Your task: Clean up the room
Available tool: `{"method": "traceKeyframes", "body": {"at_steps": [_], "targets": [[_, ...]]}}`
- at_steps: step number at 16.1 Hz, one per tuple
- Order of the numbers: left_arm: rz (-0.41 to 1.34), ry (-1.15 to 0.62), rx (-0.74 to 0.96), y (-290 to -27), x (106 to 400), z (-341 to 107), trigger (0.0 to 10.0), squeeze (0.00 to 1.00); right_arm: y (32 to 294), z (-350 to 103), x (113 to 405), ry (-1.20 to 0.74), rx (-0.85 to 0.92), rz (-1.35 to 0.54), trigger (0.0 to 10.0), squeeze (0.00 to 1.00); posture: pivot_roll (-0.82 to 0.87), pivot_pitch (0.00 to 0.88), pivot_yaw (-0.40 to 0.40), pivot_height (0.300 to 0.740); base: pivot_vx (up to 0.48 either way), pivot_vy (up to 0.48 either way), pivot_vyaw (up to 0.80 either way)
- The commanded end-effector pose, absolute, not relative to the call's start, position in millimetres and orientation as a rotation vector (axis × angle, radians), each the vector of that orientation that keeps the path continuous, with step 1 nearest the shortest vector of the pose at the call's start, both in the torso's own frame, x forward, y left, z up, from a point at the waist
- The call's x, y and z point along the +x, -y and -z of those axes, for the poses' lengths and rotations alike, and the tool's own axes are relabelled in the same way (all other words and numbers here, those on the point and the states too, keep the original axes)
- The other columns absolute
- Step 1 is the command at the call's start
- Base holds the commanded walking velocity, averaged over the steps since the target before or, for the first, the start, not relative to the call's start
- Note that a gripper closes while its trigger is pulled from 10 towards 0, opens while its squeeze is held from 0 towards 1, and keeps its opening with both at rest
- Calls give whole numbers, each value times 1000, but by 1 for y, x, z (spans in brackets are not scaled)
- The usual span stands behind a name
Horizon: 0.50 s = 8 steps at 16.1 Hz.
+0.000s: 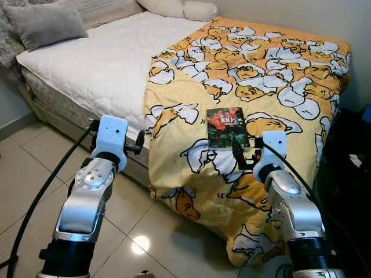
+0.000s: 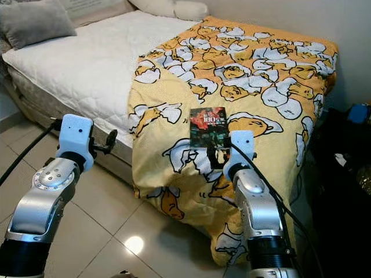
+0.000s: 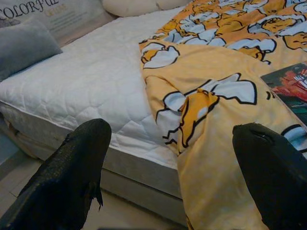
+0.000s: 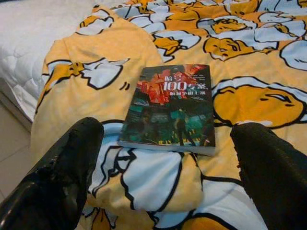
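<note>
Tidying barely begun. Book (image 4: 170, 109) lies flat on the yellow patterned blanket (image 1: 272, 69) at the bed's near edge, untouched. Right gripper (image 4: 168, 189) just short of it, fingers spread apart, empty. Left gripper (image 3: 180, 177) also apart, left by the mattress (image 1: 98, 63). Pickup remains.
</note>
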<state>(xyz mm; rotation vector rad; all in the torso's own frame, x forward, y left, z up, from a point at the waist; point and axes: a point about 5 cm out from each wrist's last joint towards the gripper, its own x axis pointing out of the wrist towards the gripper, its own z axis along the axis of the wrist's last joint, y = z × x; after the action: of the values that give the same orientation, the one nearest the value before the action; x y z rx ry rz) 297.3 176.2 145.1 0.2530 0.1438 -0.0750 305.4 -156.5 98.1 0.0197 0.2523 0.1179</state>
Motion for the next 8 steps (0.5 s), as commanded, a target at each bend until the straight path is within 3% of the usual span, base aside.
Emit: {"method": "traceKeyframes", "body": {"at_steps": [1,4,8], "targets": [[78,-127,258,-178,299,-149,10000,914,154,-100,307,-242,23,-128,10000,0,5,0,32,740,0,0,0],[83,-125,247,-178,298,-149,10000,918,151,-100,306,-245,6,-153,10000,0,7,0,32,740,265,0,0],[92,-129,244,-177,298,-148,10000,925,146,-99,305,-248,-9,-177,10000,0,9,0,30,740,286,0,764]]}}
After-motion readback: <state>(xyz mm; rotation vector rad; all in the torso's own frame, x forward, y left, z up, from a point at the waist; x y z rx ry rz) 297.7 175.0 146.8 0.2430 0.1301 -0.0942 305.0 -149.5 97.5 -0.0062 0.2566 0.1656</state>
